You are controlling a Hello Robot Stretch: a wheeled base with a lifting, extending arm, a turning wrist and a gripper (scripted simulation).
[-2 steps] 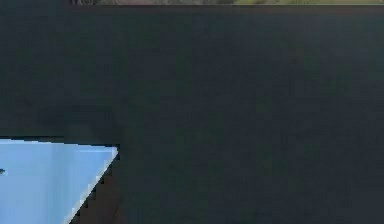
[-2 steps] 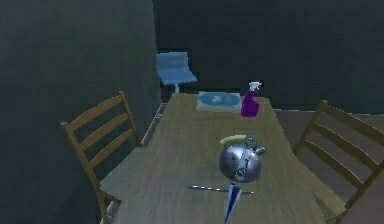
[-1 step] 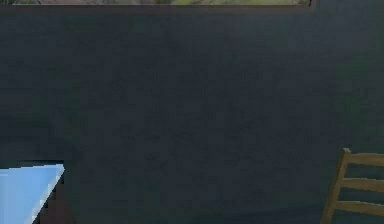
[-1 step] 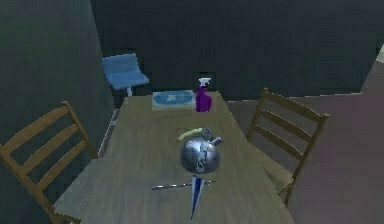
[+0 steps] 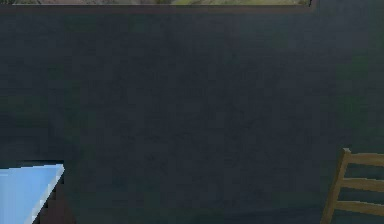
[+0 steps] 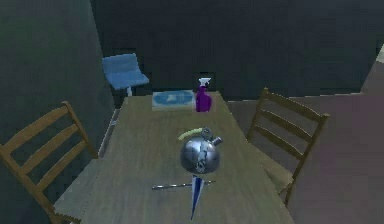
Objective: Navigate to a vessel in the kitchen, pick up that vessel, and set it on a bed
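Vessel: I am looking at a shiny round metal vessel (image 6: 199,156) sitting on the wooden table (image 6: 130,175), near its middle.
Neighbours: a yellowish item (image 6: 188,133) is lying just behind it, and a purple spray bottle (image 6: 204,97) and a blue tray (image 6: 172,100) are standing farther back.
Seating: wooden chairs (image 6: 45,150) are flanking the table.
Gripper: I cannot tell its state.
Progress: I am judging the approach nearly done. The pickup and the carry to a bed are still waiting.

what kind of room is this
Probably a dining area, perhaps part of a kitchen: a long wooden table with slat-backed wooden chairs on either side, and a shiny round metal vessel and a purple spray bottle standing on it.
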